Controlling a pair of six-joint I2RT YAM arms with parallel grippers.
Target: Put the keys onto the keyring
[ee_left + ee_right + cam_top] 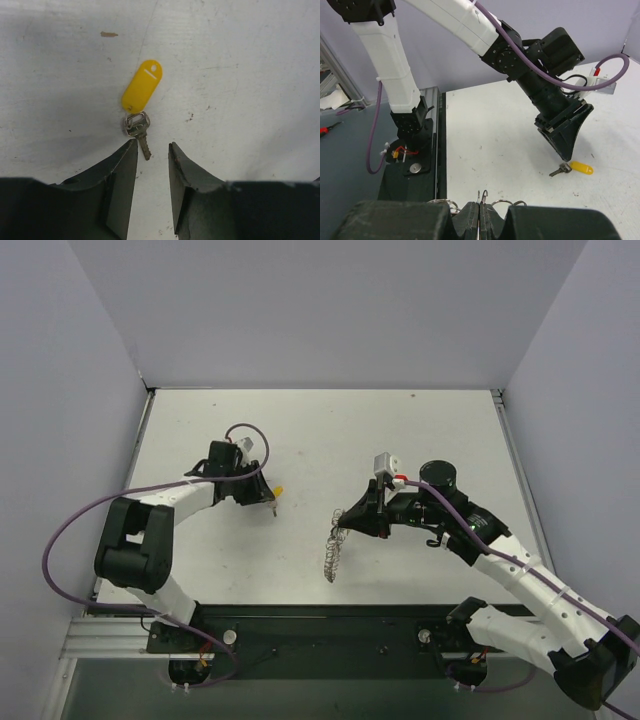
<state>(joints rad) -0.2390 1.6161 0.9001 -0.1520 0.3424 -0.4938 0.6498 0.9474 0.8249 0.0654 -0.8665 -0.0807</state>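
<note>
Your left gripper (152, 150) is down at the table (420, 430), left of centre, with its jaws parted and nothing between the pads. Just off its tips lies one key (141, 135), flat on the surface and joined by a small split ring to a yellow tag (142, 86).

In the left wrist view the pair forms a shallow bend. The tag's long axis runs up and to the right, away from the gripper. The key's blade slants down and to the right, and its tip reaches just into the gap between the two fingertips without touching either. In the top view the tag points right, toward the middle of the table.

Further right, well apart from the key, you have the keyring (334, 545). It is a silvery coil drawn out long. Its upper end is at the right gripper, and its length runs toward the near edge, leaning slightly left. Its lower end is at the table; you cannot tell from above whether that end rests or just touches.

Your right gripper (480, 212) is clamped on the keyring. In its wrist view the fingers are pressed together, with wire loops showing on both sides of the seam. It faces left, toward the left gripper and the key.
</note>
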